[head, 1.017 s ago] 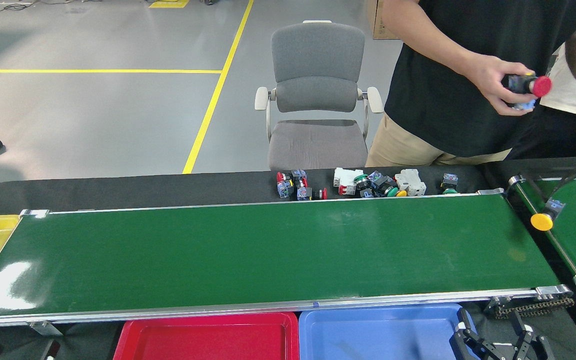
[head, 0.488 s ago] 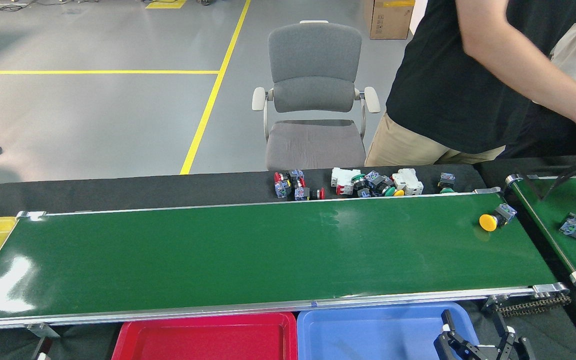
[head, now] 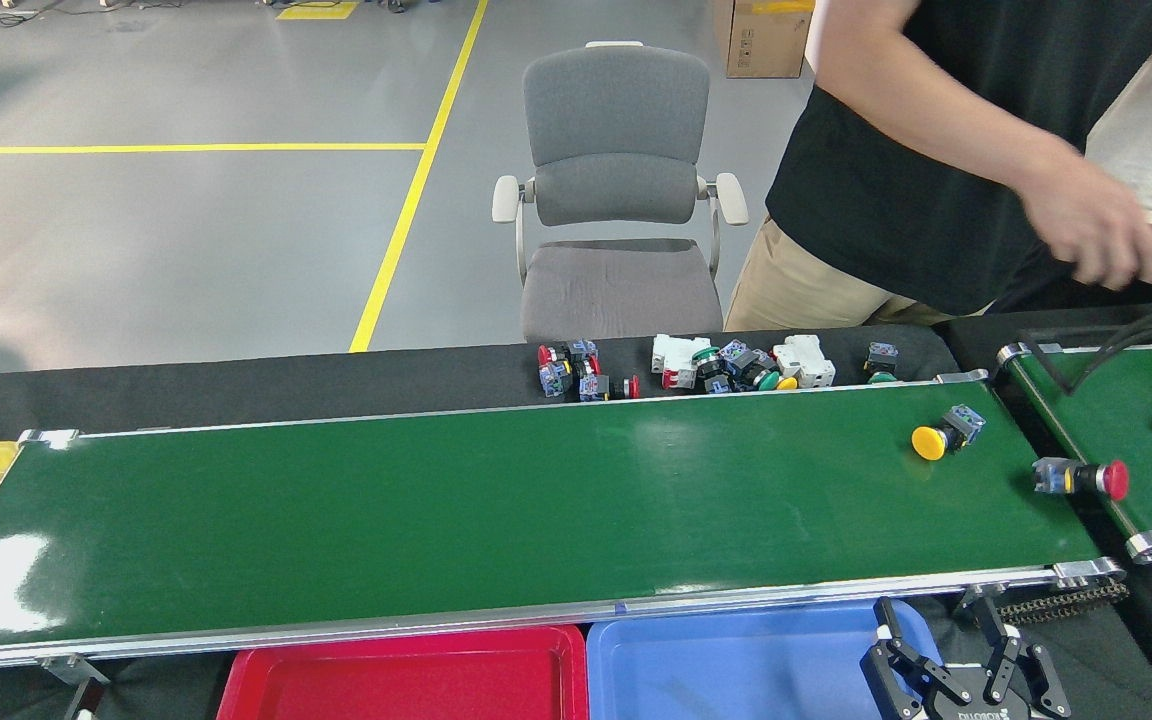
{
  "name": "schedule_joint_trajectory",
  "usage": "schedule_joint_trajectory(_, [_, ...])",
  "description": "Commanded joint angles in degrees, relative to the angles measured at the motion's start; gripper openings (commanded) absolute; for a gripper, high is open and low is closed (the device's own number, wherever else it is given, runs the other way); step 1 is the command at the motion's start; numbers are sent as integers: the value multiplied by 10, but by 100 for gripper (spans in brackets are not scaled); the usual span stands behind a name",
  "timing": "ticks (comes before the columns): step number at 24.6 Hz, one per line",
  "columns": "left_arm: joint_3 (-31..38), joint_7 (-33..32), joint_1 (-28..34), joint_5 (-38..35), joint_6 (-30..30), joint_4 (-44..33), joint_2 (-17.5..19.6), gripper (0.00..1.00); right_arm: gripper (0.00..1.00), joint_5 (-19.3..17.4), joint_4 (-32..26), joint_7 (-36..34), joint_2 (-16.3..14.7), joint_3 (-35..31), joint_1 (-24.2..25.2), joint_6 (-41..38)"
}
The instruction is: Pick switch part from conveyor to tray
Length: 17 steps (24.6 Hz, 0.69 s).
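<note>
Glossy green belt on the conveyor (head: 496, 500), catching a bright glare at its left end, with silver metal rails (head: 336, 628) shining along the near edge. Smooth, shiny plastic on the red tray (head: 396, 685) and the blue tray (head: 736, 670). Matt black cloth over the worktop (head: 236, 385). The chair (head: 616, 190) wears grey woven fabric. Yellow button switch (head: 944, 433): smooth plastic cap.

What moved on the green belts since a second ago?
The yellow-capped switch crossed from the narrow belt onto the wide conveyor and rode left. The red-capped switch that lay on the narrow belt rode left and now sits at the gap between the belts. The right gripper rose a little over the blue tray. The loose parts behind the rail stayed.
</note>
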Motion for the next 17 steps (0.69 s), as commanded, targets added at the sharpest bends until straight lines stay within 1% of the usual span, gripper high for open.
schedule_joint_trajectory(1, [3, 1, 1, 0, 0, -5, 4, 100, 98, -1, 1, 2, -9, -1, -15, 0])
schedule_joint_trajectory(8, [3, 1, 5, 0, -2, -7, 3, 100, 98, -4, 37, 40, -48, -6, -50, 1])
schedule_joint_trajectory(11, [3, 0, 3, 0, -2, -5, 3, 100, 98, -5, 41, 57, -50, -8, -50, 4])
schedule_joint_trajectory(13, [3, 0, 4, 0, -2, -5, 3, 100, 98, -5, 45, 85, -51, -13, -50, 20])
schedule_joint_trajectory(17, [3, -1, 4, 0, -2, -6, 3, 100, 98, -5, 47, 95, -53, -13, -50, 28])
